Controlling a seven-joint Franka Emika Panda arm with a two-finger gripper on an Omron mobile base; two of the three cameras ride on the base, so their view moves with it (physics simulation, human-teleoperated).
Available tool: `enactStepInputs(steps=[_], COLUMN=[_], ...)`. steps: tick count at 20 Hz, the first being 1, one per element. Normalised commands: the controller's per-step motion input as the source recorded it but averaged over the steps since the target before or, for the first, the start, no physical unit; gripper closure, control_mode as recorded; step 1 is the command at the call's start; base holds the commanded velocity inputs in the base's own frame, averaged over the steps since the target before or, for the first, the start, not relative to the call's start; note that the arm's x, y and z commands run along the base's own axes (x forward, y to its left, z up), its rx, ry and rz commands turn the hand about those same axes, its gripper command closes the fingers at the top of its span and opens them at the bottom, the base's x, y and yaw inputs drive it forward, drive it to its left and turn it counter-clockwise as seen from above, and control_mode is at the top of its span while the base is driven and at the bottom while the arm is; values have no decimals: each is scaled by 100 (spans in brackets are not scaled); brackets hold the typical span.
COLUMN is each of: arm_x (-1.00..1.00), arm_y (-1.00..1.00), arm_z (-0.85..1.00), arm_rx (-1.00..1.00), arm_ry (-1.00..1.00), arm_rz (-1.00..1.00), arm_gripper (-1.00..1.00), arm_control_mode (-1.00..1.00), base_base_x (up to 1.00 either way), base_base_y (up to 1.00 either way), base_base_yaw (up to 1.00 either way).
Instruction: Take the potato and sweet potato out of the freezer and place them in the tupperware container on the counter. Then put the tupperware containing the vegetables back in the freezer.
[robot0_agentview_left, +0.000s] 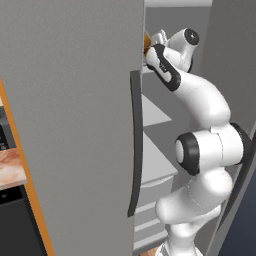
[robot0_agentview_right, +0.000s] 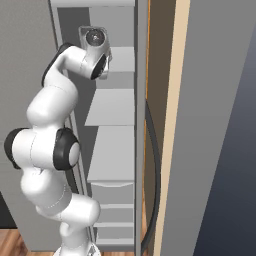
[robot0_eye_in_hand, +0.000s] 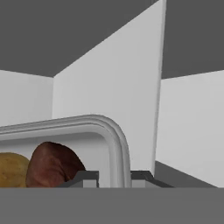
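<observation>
The gripper (robot0_eye_in_hand: 113, 177) is clamped on the tupperware container's (robot0_eye_in_hand: 114, 140) rim at 6 o'clock, potato (robot0_eye_in_hand: 12, 169) and sweet potato (robot0_eye_in_hand: 53, 165) inside toward 9 o'clock, within the freezer (robot0_eye_in_hand: 109, 87).

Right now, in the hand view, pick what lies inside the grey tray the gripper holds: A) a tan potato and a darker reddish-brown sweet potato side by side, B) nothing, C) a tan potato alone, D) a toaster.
A: the tupperware container holds the potato and, beside it, the sweet potato, with the gripper closed on its rim.
</observation>
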Motion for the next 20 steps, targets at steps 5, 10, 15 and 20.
enactStepInputs(steps=[5, 10, 15, 20], arm_x=[53, 62, 40, -34], arm_y=[17, 15, 4, 0], arm_z=[-12, -24, -16, 10], arm_rx=[0, 0, 0, 0], arm_ry=[0, 0, 0, -14], arm_rz=[0, 0, 0, 0], arm_gripper=[100, -100, -100, -100], arm_control_mode=[-100, -100, -100, -100], base_base_x=[0, 0, 0, 0], base_base_y=[0, 0, 0, 0], base_base_yaw=[0, 0, 0, 0])
